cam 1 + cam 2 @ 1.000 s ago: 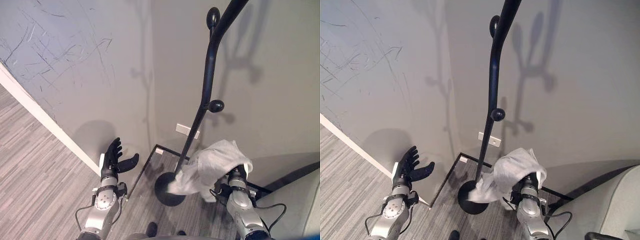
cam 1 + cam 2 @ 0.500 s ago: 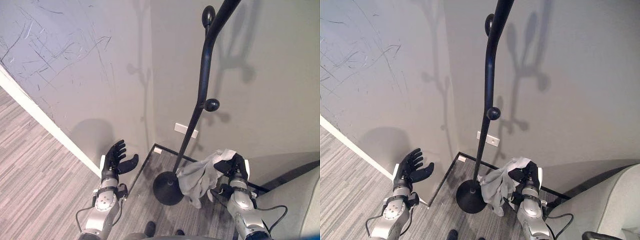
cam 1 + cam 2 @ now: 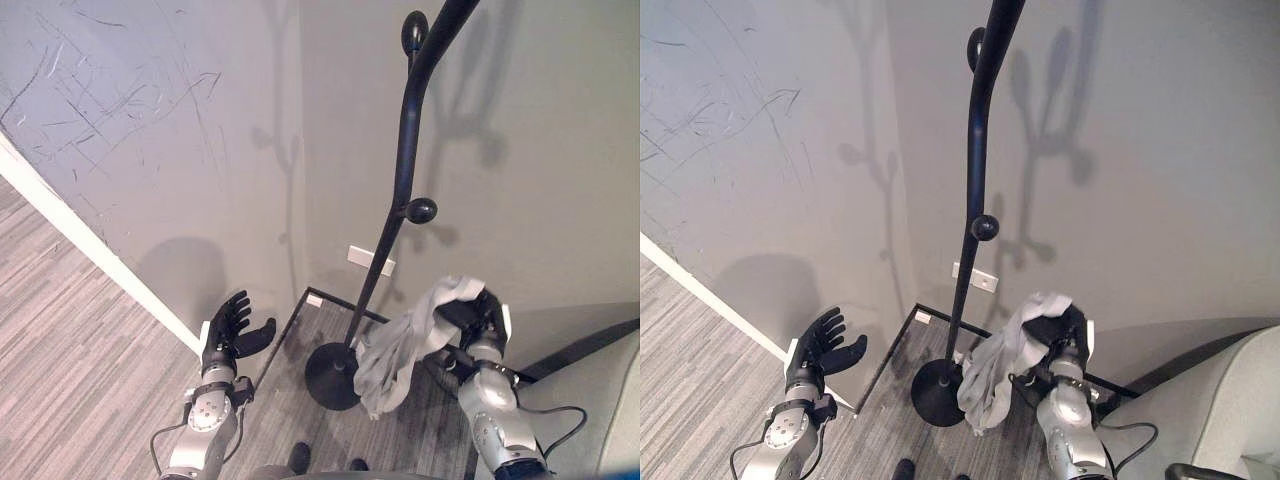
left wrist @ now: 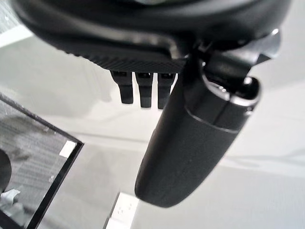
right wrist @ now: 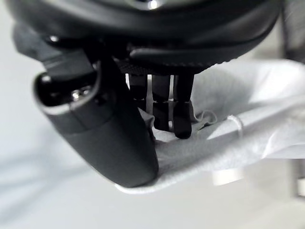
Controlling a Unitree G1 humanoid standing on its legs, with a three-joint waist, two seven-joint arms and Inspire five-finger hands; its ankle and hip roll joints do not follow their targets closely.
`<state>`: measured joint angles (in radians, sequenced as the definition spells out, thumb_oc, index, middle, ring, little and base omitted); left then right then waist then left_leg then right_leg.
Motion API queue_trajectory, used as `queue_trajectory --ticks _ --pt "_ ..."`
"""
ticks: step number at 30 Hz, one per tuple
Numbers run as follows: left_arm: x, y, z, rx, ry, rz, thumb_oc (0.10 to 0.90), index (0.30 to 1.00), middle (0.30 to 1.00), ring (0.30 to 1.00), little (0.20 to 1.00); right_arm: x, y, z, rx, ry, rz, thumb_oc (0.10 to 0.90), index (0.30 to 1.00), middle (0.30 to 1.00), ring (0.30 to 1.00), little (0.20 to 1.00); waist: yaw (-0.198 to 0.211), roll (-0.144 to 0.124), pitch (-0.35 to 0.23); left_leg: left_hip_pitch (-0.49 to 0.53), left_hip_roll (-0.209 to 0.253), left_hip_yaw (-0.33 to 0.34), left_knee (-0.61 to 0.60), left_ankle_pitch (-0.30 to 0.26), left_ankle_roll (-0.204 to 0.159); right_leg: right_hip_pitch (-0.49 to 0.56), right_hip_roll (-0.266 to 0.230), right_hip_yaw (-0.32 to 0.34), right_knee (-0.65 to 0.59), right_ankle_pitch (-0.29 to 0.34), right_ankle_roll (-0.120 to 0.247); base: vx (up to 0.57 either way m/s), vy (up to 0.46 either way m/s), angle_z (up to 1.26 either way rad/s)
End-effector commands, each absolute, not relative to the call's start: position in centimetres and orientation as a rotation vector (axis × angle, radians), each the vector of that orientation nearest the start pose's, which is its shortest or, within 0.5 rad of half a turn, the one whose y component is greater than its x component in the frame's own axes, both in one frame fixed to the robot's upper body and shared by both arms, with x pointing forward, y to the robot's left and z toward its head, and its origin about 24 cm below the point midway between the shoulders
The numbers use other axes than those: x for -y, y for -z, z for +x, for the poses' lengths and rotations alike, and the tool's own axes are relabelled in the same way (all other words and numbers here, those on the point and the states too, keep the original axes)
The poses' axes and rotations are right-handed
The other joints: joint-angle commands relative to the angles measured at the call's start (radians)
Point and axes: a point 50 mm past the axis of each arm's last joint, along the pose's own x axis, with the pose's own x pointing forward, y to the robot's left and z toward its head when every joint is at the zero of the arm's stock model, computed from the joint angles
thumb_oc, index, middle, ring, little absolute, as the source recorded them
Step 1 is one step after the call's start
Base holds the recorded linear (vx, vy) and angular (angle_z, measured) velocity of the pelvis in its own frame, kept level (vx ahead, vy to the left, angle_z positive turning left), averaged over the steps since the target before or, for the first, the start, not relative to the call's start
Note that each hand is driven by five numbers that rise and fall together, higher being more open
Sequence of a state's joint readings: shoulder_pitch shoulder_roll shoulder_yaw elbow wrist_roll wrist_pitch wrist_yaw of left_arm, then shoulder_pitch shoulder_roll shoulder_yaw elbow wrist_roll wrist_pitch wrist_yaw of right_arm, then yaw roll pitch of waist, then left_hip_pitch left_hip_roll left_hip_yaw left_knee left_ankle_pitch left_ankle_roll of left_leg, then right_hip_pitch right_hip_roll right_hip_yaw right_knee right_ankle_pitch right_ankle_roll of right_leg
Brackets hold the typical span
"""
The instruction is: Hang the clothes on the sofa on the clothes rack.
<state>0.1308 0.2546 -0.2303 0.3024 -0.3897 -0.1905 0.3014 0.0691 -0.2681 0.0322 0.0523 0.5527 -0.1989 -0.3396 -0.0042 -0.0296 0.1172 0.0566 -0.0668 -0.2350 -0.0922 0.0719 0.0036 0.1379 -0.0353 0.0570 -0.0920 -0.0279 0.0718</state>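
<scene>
A black clothes rack (image 3: 404,180) stands in the wall corner on a round base (image 3: 330,377), with knob pegs (image 3: 421,210) along its curved pole. My right hand (image 3: 478,318) is to the right of the pole and low, its fingers (image 5: 178,112) and thumb curled into a light grey garment (image 3: 400,342). The cloth hangs from that hand toward the base, beside the pole and below the lower peg. My left hand (image 3: 228,329) is raised at the lower left near the wall, its fingers (image 4: 141,88) straight and holding nothing.
Grey walls meet behind the rack, with a white socket plate (image 3: 370,261) low on the right wall. A white baseboard (image 3: 90,248) runs along the left wall. A grey sofa edge (image 3: 590,400) fills the lower right. Striped grey floor lies at the left.
My right hand has risen a little with the garment, which now drapes longer beside the pole. The left hand has sunk slightly. The camera has shifted a bit.
</scene>
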Motion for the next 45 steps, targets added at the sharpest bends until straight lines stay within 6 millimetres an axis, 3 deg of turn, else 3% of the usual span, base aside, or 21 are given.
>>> queue_trajectory --ticks 1,7,13,14,17,18,21,27,28,30,33,45 --pt "-19.1 0.2 22.6 -0.078 -0.154 -0.071 0.8 0.9 0.9 0.9 0.9 23.1 -13.0 23.4 0.609 0.279 0.434 0.4 0.3 0.3 0.3 0.3 0.013 -0.038 -0.064 -0.037 0.07 0.075 0.005 -0.058 -0.019 -0.021 -0.043 -0.028 0.034 0.001 0.022 -0.03 -0.004 -0.04" --pt "-19.0 -0.7 22.4 -0.03 -0.091 -0.092 0.8 0.9 0.9 0.9 0.9 23.4 -15.5 21.1 0.778 0.195 0.517 0.4 0.3 0.3 0.3 0.3 0.006 -0.04 -0.065 -0.038 0.073 0.078 0.005 -0.058 -0.023 -0.025 -0.04 -0.025 0.043 -0.003 0.022 -0.01 -0.002 -0.01" --pt "-18.7 -1.5 22.1 0.0 -0.035 -0.102 0.8 0.9 0.9 0.9 0.9 23.9 -17.9 20.1 0.908 0.208 0.515 0.4 0.3 0.3 0.3 0.3 0.005 -0.035 -0.069 -0.038 0.074 0.078 0.005 -0.057 -0.024 -0.027 -0.039 -0.023 0.048 -0.004 0.023 -0.02 -0.003 -0.01" --pt "-18.4 -1.8 22.1 0.012 0.001 -0.101 0.8 0.9 0.9 0.9 0.9 24.3 -19.4 19.9 0.987 0.225 0.492 0.4 0.3 0.3 0.3 0.3 0.005 -0.035 -0.072 -0.038 0.074 0.076 0.005 -0.056 -0.024 -0.026 -0.038 -0.021 0.048 -0.006 0.022 0.0 0.0 0.0" --pt "-18.0 -2.3 22.2 0.028 0.032 -0.107 0.8 0.9 0.9 0.9 0.9 24.6 -21.0 19.8 1.077 0.247 0.491 0.4 0.3 0.3 0.3 0.3 0.007 -0.034 -0.074 -0.038 0.074 0.076 0.005 -0.055 -0.025 -0.025 -0.038 -0.02 0.048 -0.006 0.022 0.0 0.0 0.0" --pt "-17.3 -2.9 22.4 0.049 0.086 -0.114 0.8 0.9 0.9 0.9 0.9 24.5 -23.0 19.7 1.184 0.258 0.498 0.4 0.3 0.3 0.3 0.3 0.011 -0.032 -0.076 -0.037 0.073 0.075 0.005 -0.055 -0.026 -0.024 -0.038 -0.02 0.048 -0.005 0.021 0.0 0.0 0.0" --pt "-15.9 -3.9 22.4 0.082 0.188 -0.146 0.8 0.9 0.9 0.9 0.9 23.9 -25.6 19.9 1.297 0.251 0.489 0.4 0.3 0.3 0.3 0.3 0.016 -0.033 -0.084 -0.036 0.073 0.074 0.005 -0.055 -0.026 -0.023 -0.036 -0.018 0.045 -0.002 0.019 -0.03 -0.016 -0.02" --pt "-15.9 -4.0 22.5 0.085 0.188 -0.147 0.8 0.9 0.9 0.9 0.9 23.9 -25.6 19.9 1.299 0.252 0.488 0.4 0.3 0.3 0.3 0.3 0.016 -0.032 -0.081 -0.04 0.073 0.074 0.005 -0.049 -0.027 -0.027 -0.036 -0.018 0.047 0.003 0.02 0.0 0.0 0.01" --pt "-13.5 -5.7 22.4 0.152 0.367 -0.131 0.8 0.9 0.9 0.9 0.9 22.6 -28.8 20.3 1.401 0.23 0.455 0.4 0.3 0.3 0.3 0.3 0.022 -0.039 -0.089 -0.038 0.071 0.074 0.005 -0.051 -0.028 -0.021 -0.032 -0.015 0.04 0.003 0.016 -0.05 -0.027 -0.01" --pt "-12.0 -7.7 22.4 0.243 0.514 -0.061 0.8 0.9 0.9 0.9 0.9 21.8 -31.2 20.3 1.479 0.226 0.386 0.4 0.3 0.3 0.3 0.3 0.025 -0.041 -0.089 -0.044 0.072 0.077 0.005 -0.042 -0.03 -0.025 -0.029 -0.011 0.04 0.012 0.014 -0.08 -0.012 -0.02" --pt "-11.6 -8.6 21.9 0.263 0.584 -0.085 0.8 0.9 0.9 0.9 0.9 21.4 -32.6 20.3 1.519 0.223 0.359 0.4 0.3 0.3 0.3 0.3 0.025 -0.041 -0.091 -0.043 0.074 0.08 0.005 -0.041 -0.031 -0.026 -0.028 -0.013 0.039 0.016 0.014 -0.02 0.001 0.0" --pt "-11.0 -10.7 21.1 0.327 0.701 -0.111 0.8 0.9 0.9 0.9 0.9 21.0 -33.6 18.8 1.623 0.251 0.34 0.4 0.3 0.3 0.3 0.3 0.019 -0.037 -0.101 -0.043 0.078 0.081 0.005 -0.037 -0.037 -0.018 -0.021 -0.016 0.039 0.012 0.01 0.0 0.0 0.0"
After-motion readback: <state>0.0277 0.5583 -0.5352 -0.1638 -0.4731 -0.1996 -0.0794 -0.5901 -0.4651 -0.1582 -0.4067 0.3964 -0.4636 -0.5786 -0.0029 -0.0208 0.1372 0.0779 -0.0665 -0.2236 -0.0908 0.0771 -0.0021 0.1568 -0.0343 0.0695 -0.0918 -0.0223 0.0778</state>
